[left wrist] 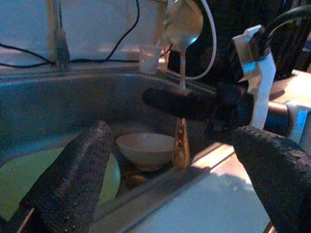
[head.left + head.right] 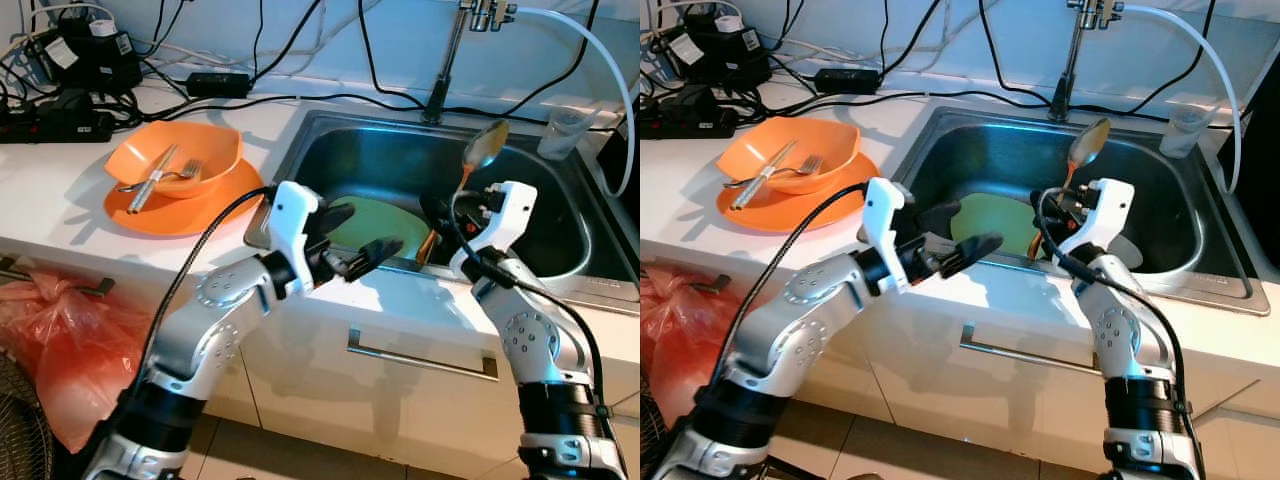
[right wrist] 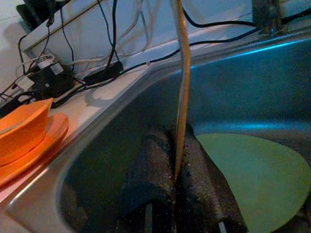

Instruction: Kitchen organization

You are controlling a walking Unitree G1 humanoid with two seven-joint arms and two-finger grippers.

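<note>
Right gripper (image 2: 440,215) over the sink's (image 2: 560,270) front part, clenched on a spoon (image 2: 484,146) by its orange handle, which stands upright with the bowl end above the basin. Left gripper (image 2: 362,240) beside it at the front rim, fingers (image 1: 73,174) spread apart and grasping nothing. Below them in the sink lie a green plate (image 2: 385,225) and a small white bowl (image 1: 146,149). On the worktop (image 2: 60,200), well to the left, an orange bowl (image 2: 200,150) holding a fork (image 2: 185,170) sits on an orange plate (image 2: 180,215). Cables (image 2: 250,100) run behind.
</note>
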